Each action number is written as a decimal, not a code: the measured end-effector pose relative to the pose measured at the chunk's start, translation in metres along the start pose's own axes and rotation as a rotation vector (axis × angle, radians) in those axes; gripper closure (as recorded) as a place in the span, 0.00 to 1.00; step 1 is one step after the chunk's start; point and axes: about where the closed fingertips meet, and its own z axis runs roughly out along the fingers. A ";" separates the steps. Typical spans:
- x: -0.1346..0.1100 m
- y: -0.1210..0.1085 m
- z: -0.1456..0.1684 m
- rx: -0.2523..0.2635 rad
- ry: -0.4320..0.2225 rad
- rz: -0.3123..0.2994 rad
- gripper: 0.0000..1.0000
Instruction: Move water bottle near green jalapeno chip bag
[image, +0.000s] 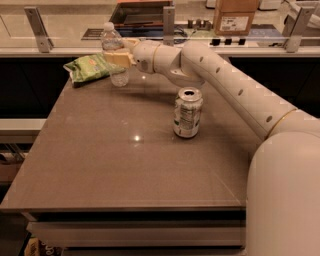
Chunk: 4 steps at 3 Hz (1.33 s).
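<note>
The water bottle (114, 54), clear ribbed plastic with a white cap, stands upright at the far left part of the table. My gripper (118, 58) is shut on the bottle's middle, reaching in from the right. The green jalapeno chip bag (90, 69) lies flat just left of the bottle at the table's far left corner, touching or nearly touching it.
A silver drink can (187, 113) stands upright near the table's middle right, under my arm (225, 85). The brown table (125, 165) has its front edge near me. Behind it runs a counter with metal brackets (37, 22) and a cardboard box (235, 15).
</note>
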 end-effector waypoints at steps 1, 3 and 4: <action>0.007 0.002 -0.001 -0.007 -0.032 0.035 0.82; 0.005 0.002 -0.001 -0.008 -0.032 0.035 0.36; 0.005 0.005 0.002 -0.012 -0.033 0.036 0.12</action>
